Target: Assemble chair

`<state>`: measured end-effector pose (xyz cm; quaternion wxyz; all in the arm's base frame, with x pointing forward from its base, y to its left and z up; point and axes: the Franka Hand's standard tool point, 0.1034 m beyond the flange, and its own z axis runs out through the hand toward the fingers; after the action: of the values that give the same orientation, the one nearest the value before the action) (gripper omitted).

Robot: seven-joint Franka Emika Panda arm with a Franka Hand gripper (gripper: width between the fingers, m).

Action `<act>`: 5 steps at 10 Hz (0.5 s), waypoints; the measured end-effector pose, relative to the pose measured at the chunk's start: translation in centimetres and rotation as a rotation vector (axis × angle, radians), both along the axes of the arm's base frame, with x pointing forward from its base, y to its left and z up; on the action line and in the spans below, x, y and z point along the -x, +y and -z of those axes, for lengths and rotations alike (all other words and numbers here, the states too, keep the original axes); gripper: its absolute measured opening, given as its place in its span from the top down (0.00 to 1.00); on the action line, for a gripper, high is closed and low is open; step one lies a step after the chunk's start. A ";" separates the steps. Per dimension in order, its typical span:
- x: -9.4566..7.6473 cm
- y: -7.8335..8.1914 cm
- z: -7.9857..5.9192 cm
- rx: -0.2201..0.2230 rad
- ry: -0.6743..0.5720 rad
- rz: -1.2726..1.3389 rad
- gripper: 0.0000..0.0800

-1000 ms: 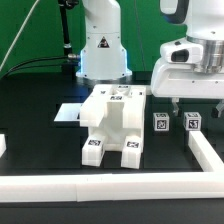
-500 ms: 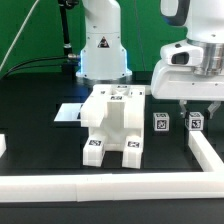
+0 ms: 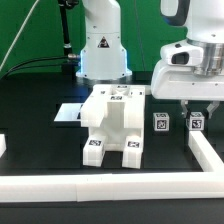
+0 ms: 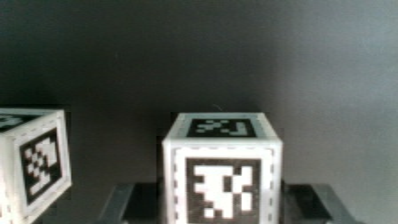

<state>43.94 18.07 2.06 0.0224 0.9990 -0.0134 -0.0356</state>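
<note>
A partly joined blocky white chair body (image 3: 113, 124) with square tags stands mid-table. To the exterior view's right of it stand two small tagged white blocks. My gripper (image 3: 194, 113) hangs over the right block (image 3: 194, 123) and is shut on it; the left block (image 3: 159, 123) stands free beside it. In the wrist view the held block (image 4: 222, 165) stands upright between my two dark fingers (image 4: 135, 200), at my gripper (image 4: 222, 207), and the free block (image 4: 32, 160) shows at the frame's edge. The held block still rests on the black table.
White border rails run along the front (image 3: 100, 186) and the exterior view's right (image 3: 208, 150). The marker board (image 3: 66, 113) lies flat to the exterior view's left of the chair body. The robot's base (image 3: 102, 50) stands at the back.
The jaws have closed from wide open onto the right small block. The arm and the other parts have stayed where they were.
</note>
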 end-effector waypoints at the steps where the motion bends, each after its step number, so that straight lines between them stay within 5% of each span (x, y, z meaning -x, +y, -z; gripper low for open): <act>1: 0.0 0.0 0.0 0.000 0.000 0.000 0.65; 3: -0.1 -0.1 -0.6 0.002 0.013 -0.005 0.65; 5: -1.6 -1.1 -6.5 -0.021 0.014 -0.021 0.65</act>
<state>45.53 16.98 8.57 0.0122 0.9990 -0.0024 -0.0425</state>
